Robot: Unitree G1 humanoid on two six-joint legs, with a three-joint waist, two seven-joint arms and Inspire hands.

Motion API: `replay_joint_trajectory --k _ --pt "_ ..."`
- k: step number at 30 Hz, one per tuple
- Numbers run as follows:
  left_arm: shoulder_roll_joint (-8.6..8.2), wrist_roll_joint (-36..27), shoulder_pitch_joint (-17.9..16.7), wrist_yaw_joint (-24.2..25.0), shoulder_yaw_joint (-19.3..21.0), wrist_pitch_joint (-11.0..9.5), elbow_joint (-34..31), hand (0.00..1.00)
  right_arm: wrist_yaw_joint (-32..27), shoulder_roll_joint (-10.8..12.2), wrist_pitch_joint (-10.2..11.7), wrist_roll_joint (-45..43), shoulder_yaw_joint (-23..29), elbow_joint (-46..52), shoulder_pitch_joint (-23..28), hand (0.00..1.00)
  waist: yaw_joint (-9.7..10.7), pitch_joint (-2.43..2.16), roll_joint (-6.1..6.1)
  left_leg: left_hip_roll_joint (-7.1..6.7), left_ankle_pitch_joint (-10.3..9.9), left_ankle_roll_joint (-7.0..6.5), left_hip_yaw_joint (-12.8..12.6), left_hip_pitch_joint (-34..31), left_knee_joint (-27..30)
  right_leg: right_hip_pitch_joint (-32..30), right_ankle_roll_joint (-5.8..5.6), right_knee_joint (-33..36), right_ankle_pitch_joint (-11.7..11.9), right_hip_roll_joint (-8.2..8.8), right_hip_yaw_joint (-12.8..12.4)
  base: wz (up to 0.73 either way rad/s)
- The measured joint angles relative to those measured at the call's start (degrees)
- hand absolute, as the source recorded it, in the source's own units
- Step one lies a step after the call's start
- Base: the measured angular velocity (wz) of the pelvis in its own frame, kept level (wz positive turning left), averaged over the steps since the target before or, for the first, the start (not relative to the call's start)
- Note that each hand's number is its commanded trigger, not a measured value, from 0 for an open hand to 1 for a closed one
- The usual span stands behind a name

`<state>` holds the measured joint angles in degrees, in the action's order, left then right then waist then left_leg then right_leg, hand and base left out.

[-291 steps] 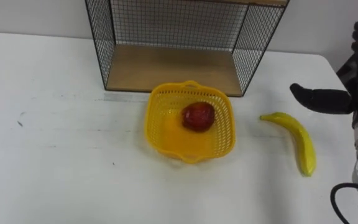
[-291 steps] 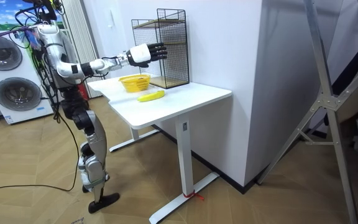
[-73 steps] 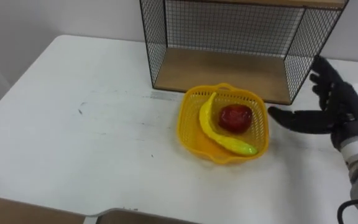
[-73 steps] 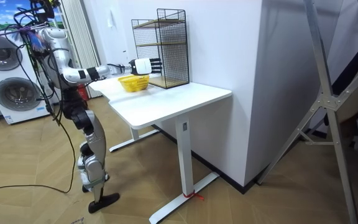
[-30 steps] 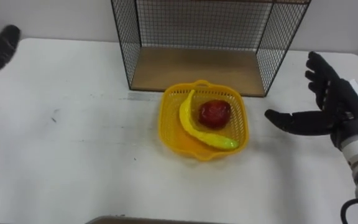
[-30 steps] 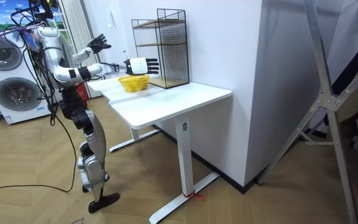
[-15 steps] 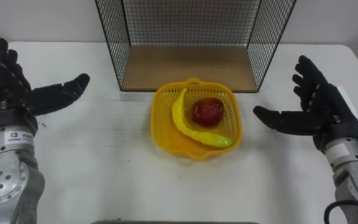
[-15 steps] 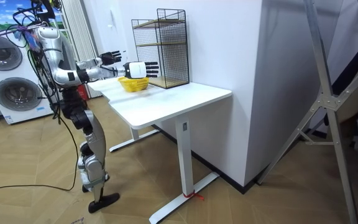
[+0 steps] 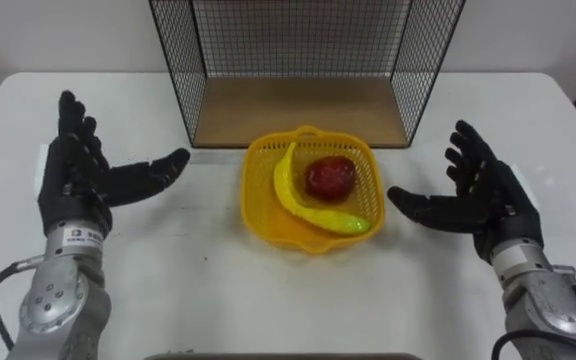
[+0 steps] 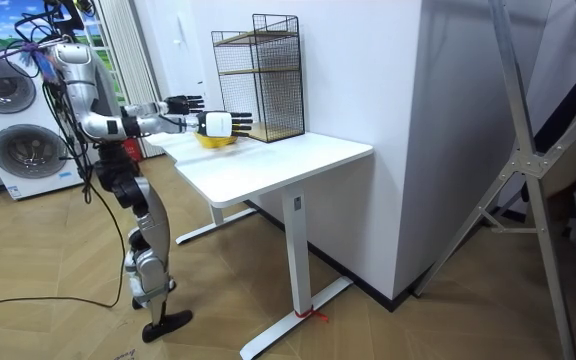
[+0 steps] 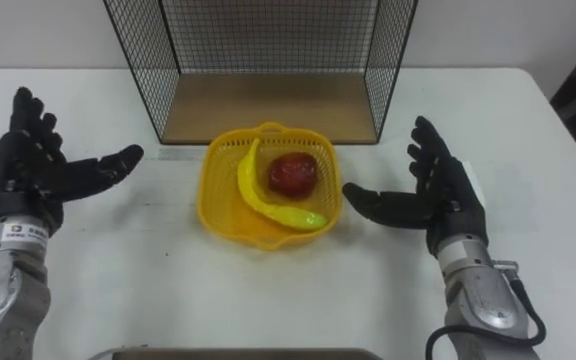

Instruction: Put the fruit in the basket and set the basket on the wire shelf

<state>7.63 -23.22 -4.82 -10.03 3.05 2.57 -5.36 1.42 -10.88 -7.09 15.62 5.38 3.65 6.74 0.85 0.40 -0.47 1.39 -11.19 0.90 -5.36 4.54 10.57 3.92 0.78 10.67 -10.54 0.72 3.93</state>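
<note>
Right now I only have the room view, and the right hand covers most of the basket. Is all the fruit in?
Observer: Yes. The banana and a red fruit both lie in the yellow basket.
Operator: Are the hands on the basket?
Observer: No. The left hand and right hand are open, palms facing inward. There is one on each side of the basket and neither touches it. The basket sits on the table in front of the wire shelf, not yet on it.
</note>
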Motion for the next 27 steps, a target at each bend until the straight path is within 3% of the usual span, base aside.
replay_joint_trajectory --k 7,9,27 --pt "-0.21 -3.79 -1.14 1.84 -5.54 0.07 4.05 0.00 -0.94 0.61 0.04 2.37 -2.99 -0.02 -0.01 0.00 0.52 -0.07 -0.61 0.04 0.00 0.00 -0.06 -0.21 -0.08 0.03 0.00 0.02 0.00 0.03 0.21 0.00" --pt "-0.24 -3.80 -1.15 2.56 -6.64 0.33 4.97 0.00 -0.85 1.97 0.04 4.27 -3.03 -0.02 -0.01 0.00 0.53 -0.04 -0.78 0.06 0.00 0.00 -0.07 0.00 -0.07 -0.02 0.00 0.00 0.00 0.03 0.30 0.00" --pt "-0.44 -4.20 -1.36 4.90 -10.20 3.82 5.40 0.00 -1.55 2.63 0.04 11.58 -6.50 -1.14 -0.01 0.00 0.53 0.20 -1.29 0.02 0.00 0.00 -0.35 0.01 -0.07 -0.04 -0.01 -0.16 -0.01 0.03 0.06 0.00"
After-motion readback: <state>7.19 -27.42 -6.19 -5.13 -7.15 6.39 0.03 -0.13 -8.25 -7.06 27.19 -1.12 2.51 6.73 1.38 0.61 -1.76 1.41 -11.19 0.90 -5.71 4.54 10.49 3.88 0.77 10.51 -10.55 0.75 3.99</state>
